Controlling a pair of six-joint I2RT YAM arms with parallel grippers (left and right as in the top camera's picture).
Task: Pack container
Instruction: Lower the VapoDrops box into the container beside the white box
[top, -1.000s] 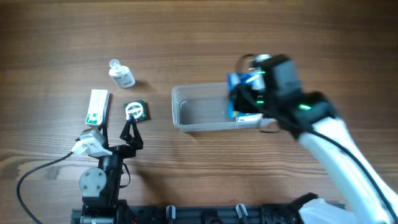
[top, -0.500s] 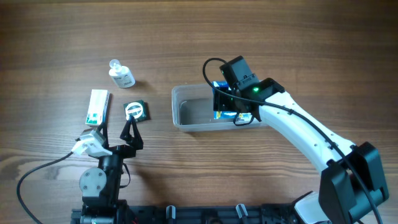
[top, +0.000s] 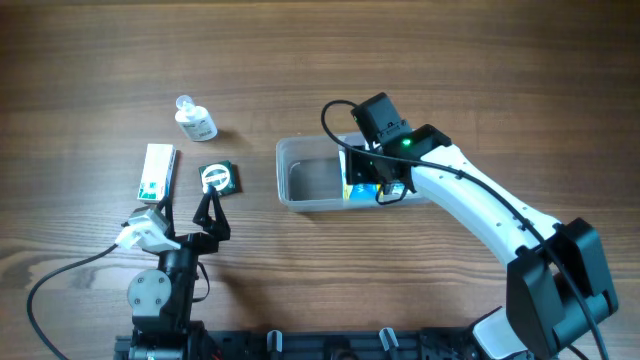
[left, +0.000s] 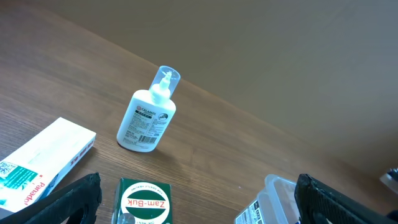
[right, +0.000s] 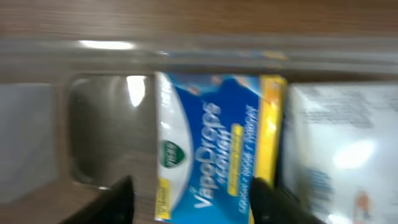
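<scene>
The clear plastic container (top: 300, 180) lies at mid-table. My right gripper (top: 365, 178) reaches down into its right part, closing on a blue and yellow VapoDrops box (top: 358, 186). In the right wrist view the box (right: 214, 143) fills the space between my fingers (right: 193, 190), above the container's floor (right: 106, 130). A white box (right: 329, 155) lies in the container beside it. My left gripper (top: 210, 212) is open and empty, just in front of a green Zam-Buk box (top: 217, 178), which also shows in the left wrist view (left: 144, 200).
A small white bottle (top: 195, 121) lies at the back left and also shows in the left wrist view (left: 148, 115). A long white and green box (top: 157, 172) lies left of the Zam-Buk box. The container's near corner (left: 277, 190) shows at the lower right of the left wrist view.
My right gripper has moved left and down into the container with the blue box. The left arm has not moved.
</scene>
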